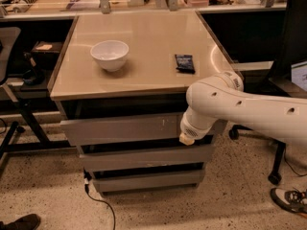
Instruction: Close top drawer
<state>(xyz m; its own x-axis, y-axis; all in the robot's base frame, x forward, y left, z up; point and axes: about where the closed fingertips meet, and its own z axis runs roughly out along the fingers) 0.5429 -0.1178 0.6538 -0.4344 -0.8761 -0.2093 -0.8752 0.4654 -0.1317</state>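
Showing gripper [186, 138] sitting at right end of top drawer [120, 128] front, under near edge of tabletop [148, 42]; grip state being impossible to tell

White arm [249, 104] in from the right, wrist angled down, claw [186, 138] apparently end-on at its lowest tip.

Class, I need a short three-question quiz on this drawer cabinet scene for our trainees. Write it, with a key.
1. True or false: the white bowl stands on the tabletop, apart from the dark packet.
2. Where is the claw? A: at the right end of the front of the top drawer; B: in the bowl; C: above the packet.
3. Short answer: how many grey drawer fronts show?
Key: 1 true; 2 A; 3 three.
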